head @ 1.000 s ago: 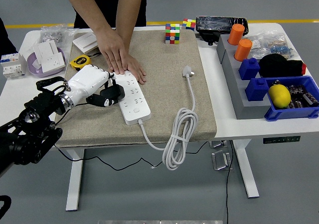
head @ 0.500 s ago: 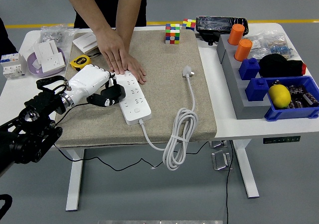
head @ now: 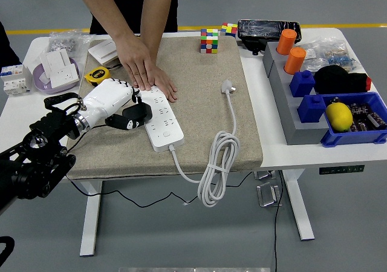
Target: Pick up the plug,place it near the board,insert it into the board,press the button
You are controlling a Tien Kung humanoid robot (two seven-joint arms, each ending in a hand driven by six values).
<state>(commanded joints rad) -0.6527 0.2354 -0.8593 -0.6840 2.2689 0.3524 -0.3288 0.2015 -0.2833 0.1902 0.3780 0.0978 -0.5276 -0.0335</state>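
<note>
White plug (head: 228, 87) lies well apart from left fingers (head: 132, 116).

A coarse, matt beige cloth mat (head: 199, 103) covers the middle of the smooth white table (head: 18, 112). On it lies a glossy white plastic power strip (head: 161, 122), its smooth white rubbery cable (head: 216, 163) coiled over the mat's near edge and ending in a white plastic plug (head: 228, 87). The left hand (head: 115, 103) has a glossy white plastic shell and matt black fingers. At the right edge stand matt orange plastic cylinders (head: 291, 51) and shiny blue plastic blocks (head: 308, 93).
</note>
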